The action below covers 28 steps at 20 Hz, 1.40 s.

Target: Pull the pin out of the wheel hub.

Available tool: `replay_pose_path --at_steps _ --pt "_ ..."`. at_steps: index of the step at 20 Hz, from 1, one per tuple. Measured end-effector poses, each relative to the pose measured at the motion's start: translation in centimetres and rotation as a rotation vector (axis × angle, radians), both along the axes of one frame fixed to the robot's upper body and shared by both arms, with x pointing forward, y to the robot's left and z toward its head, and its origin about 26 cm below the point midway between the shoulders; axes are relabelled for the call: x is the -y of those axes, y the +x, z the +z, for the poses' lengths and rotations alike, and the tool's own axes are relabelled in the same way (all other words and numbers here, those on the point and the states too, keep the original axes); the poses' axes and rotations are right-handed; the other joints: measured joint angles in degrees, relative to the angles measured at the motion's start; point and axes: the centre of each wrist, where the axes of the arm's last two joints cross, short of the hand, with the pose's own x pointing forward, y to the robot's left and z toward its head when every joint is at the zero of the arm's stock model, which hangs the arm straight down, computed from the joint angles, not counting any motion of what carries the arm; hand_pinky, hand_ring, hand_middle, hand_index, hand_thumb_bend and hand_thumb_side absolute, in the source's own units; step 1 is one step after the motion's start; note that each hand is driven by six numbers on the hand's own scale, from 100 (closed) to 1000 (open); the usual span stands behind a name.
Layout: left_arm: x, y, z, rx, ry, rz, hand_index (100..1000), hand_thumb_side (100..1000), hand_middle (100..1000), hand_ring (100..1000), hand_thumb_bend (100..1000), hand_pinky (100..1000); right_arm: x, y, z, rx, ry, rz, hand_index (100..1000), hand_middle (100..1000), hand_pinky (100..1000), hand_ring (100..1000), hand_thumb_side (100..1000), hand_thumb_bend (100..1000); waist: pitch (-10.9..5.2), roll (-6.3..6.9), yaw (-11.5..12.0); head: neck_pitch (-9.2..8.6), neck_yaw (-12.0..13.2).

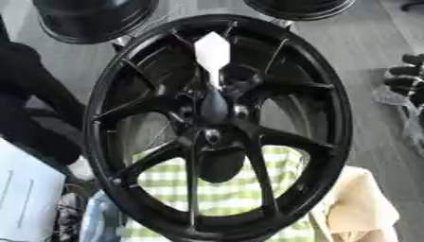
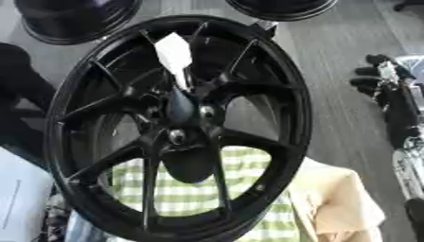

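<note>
Checked cloth [image 1: 224, 189] nearest, green and white, seen through lower spokes; beige cloth [image 2: 335, 194] beside it at lower right; white sheet [image 1: 25, 198] at lower left edge. Black wheel [image 1: 217, 124] standing over these, tilted, filling most of both views, spokes meeting at hub [image 1: 214, 111] near centre. Pin [image 1: 214, 106] apparently still in hub: dark rounded piece at hub centre, with white tag [image 1: 212, 52] rising from it toward upper rim; exact join between tag and pin not clear. Right hand [image 2: 383, 78] at right edge, level with upper half of wheel, well apart from rim; dark fingers showing, seemingly relaxed and grasping nothing, though only partly seen. Left hand not made out; dark shape [image 1: 29, 104] at left edge, behind rim, can't tell what. Two more dark wheels [image 1: 95, 19] at far top, on grey floor [image 1: 373, 123].

Progress, judged: nothing done yet. Pin seated, no hand on it. Left to do: reach across to hub, grip pin or tag, pull out along hub axis.
</note>
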Motion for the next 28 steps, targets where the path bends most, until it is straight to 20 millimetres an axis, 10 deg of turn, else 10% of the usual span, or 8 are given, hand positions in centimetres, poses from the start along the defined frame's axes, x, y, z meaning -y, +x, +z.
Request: replay_pose_path --at_steps 10,28 --pt "3.3 2.4 -0.1 -0.065 0.13 -0.034 852 648 801 816 238 850 0.0 0.0 0.0 -0.004 -0.005 0.003 834 686 844 712 794 100 -0.2 0.16 -0.3 -0.01 -0.4" --pt "5.2 6.8 -4.0 -0.064 0.236 -0.048 844 282 815 870 571 919 -0.5 0.1 -0.1 -0.018 -0.017 0.027 834 688 844 713 799 100 -0.21 0.22 -0.7 -0.02 0.0"
